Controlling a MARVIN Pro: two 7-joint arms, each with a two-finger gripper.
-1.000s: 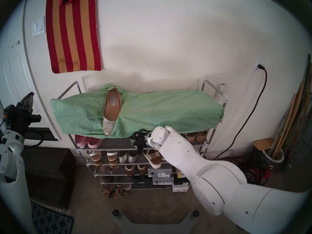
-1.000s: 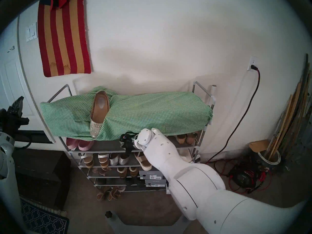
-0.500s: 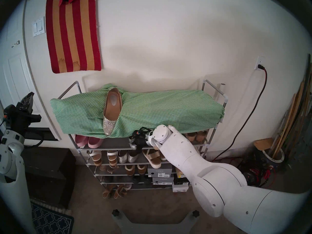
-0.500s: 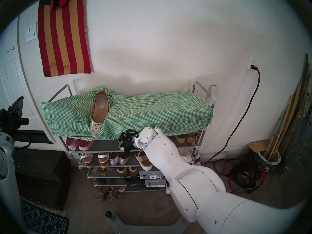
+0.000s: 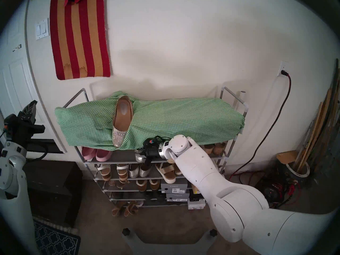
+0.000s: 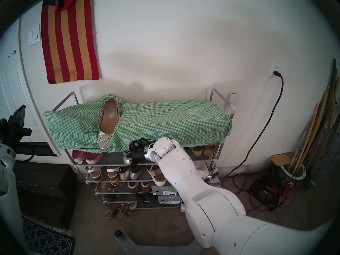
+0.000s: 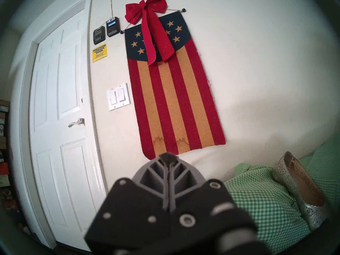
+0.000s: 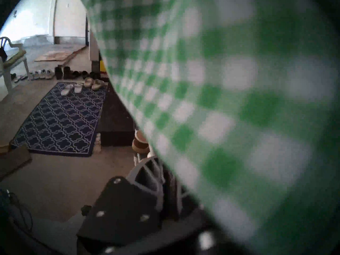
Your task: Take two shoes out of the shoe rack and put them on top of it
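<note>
One perforated silver flat [image 5: 121,120] already sits on the green checked cloth [image 5: 184,118] draped over the shoe rack [image 5: 81,94] top, centre-left of the head view. The right claw [image 5: 142,154] is tucked under the cloth's front edge at the upper shelf, with a silver shoe [image 5: 138,158] at its tip. It looks clenched on that shoe, but the cloth blurs the wrist view. The left claw [image 7: 168,160] is clenched empty, at the far left.

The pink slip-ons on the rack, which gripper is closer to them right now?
Right. The right gripper is on the pink slip-ons' shelf, further along it. The left gripper is raised off beside the rack.
</note>
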